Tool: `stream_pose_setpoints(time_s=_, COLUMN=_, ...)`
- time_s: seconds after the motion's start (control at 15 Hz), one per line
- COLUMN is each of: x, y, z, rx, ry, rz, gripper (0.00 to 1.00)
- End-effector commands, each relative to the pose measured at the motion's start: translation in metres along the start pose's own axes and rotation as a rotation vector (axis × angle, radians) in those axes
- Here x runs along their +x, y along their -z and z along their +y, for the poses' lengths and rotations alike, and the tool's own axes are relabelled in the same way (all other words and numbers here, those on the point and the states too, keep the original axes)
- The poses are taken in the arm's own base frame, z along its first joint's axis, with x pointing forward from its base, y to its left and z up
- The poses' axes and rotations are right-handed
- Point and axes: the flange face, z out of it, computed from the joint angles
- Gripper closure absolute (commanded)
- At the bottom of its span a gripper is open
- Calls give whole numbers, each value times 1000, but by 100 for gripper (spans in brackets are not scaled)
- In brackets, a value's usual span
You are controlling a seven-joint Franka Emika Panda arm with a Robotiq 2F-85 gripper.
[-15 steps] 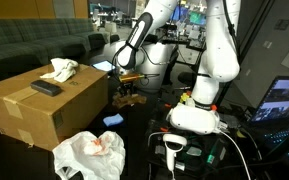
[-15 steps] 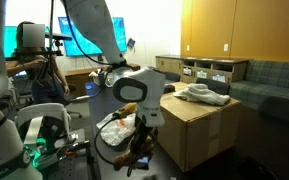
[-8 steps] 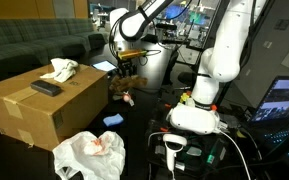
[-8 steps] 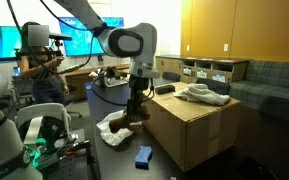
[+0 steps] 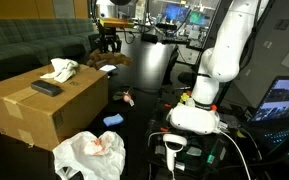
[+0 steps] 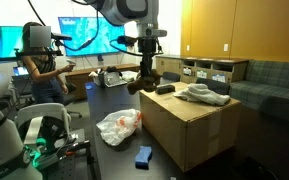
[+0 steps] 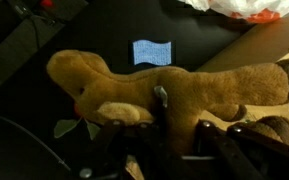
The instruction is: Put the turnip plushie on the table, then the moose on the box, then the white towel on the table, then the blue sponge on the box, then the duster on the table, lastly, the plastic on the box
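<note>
One moose (image 7: 174, 95), brown plush, gripped mid-body in the nearly closed claw (image 6: 144, 70) and hanging above the desk (image 6: 114, 100), just beside the box (image 6: 189, 130). Handling: carry over bare cardboard, clear of towel (image 6: 202, 94) and duster (image 6: 165, 90). Lower before releasing.

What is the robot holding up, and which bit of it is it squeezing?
The brown moose. The gripper has its jaws shut on the middle of the soft body, and the toy hangs up in the air near the box.
</note>
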Motion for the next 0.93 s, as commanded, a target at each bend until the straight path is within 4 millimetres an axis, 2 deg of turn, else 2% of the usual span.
stream_pose_setpoints(time_s=0.0, x=23, y=13, z=-40, rx=33, ry=2, rz=-8, gripper=92)
stream_pose_setpoints(time_s=0.13, x=34, y=12, z=-56, rx=52, ry=-8, rz=-9, gripper=92)
stream_pose_setpoints(time_s=0.4, x=54, y=-5, z=-78, rx=80, ry=-57, rz=-33, gripper=92)
stream_pose_setpoints(time_s=0.87, x=56, y=-40, z=-104, rx=62, ry=-69, rz=-88, gripper=93)
